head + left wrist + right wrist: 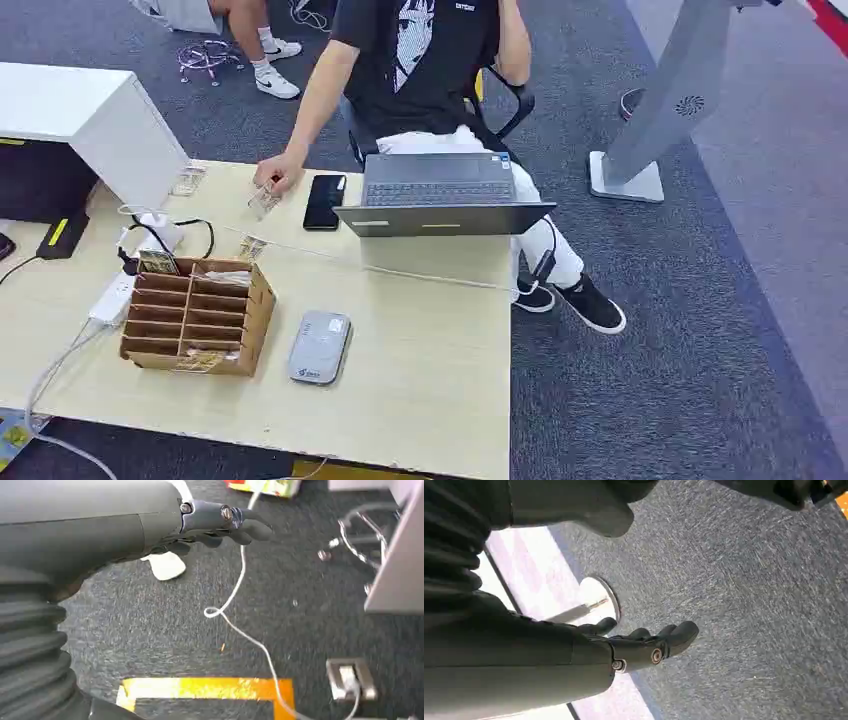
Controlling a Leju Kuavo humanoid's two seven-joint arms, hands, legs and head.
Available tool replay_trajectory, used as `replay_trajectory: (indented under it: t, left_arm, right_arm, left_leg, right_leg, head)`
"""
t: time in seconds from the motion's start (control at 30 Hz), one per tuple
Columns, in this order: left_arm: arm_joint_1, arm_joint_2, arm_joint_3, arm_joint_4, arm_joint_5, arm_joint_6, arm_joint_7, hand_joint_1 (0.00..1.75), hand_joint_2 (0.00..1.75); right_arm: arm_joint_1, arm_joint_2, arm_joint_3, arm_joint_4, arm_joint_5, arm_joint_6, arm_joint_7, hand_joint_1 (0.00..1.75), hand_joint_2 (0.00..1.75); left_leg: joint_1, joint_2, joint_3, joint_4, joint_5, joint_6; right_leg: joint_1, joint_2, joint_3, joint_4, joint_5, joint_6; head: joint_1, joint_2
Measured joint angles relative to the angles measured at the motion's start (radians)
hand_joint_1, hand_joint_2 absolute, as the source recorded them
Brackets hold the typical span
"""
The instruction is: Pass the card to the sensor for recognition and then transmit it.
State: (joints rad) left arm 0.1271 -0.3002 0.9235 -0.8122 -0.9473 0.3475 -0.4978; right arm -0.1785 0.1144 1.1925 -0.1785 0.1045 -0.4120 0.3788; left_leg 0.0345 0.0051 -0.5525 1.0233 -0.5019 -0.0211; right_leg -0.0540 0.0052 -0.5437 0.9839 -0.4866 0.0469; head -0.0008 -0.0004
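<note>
A grey flat sensor (320,347) lies on the light wooden table (430,390), right of a brown wooden slotted organizer (198,315). A card (158,262) stands at the organizer's back left corner and another card (250,247) just behind it. A person's hand (280,175) rests on a clear card holder (265,198) at the table's far side. My left hand (220,525) hangs over dark carpet, fingers loosely extended, holding nothing. My right hand (644,642) also hangs above the carpet with its fingers stretched out and nothing in it.
A person sits behind the table at an open laptop (440,195), with a black phone (324,200) beside it. A white power strip (112,298) and cables lie at the table's left. A white cabinet (90,115) stands far left, a grey stand base (625,180) on the right.
</note>
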Motion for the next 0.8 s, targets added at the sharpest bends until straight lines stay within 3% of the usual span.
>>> replay_trajectory:
  t: [0.2, 0.3, 0.5, 0.8]
  left_arm:
    - [0.032, 0.017, -0.035, -0.007, -0.173, -0.056, -0.042, 0.0, 1.75]
    - [0.034, 0.102, -0.103, 0.068, -0.323, -0.077, -0.123, 0.0, 1.75]
    - [0.045, 0.17, -0.157, 0.129, -0.338, -0.068, -0.148, 0.0, 1.75]
    - [0.039, 0.186, -0.174, 0.151, -0.359, -0.062, -0.143, 0.0, 1.75]
  right_arm:
    - [-0.015, 0.0, 0.009, 0.001, 0.019, 0.052, -0.002, 0.0, 1.75]
    - [-0.027, 0.0, 0.017, 0.002, 0.036, 0.064, -0.004, 0.0, 1.75]
    - [-0.031, -0.001, 0.022, 0.004, 0.041, 0.066, -0.009, 0.0, 1.75]
    - [-0.036, -0.001, 0.026, 0.004, 0.053, 0.074, -0.003, 0.0, 1.75]
  left_leg:
    - [0.0, 0.0, 0.0, 0.0, 0.0, 0.0]
    - [0.001, 0.0, 0.0, 0.0, 0.0, 0.0]
    - [0.001, 0.0, 0.0, 0.0, 0.0, 0.0]
    - [0.001, -0.001, 0.0, 0.0, 0.0, 0.0]
  right_leg:
    - [0.0, 0.0, 0.0, 0.0, 0.0, 0.0]
    - [0.001, 0.0, 0.0, 0.001, 0.0, 0.0]
    - [0.001, 0.0, 0.0, 0.001, 0.0, 0.0]
    - [0.001, -0.001, 0.0, 0.001, 0.0, 0.0]
  head:
    - [0.0, 0.0]
    - [0.0, 0.0]
    - [0.0, 0.0]
    - [0.0, 0.0]
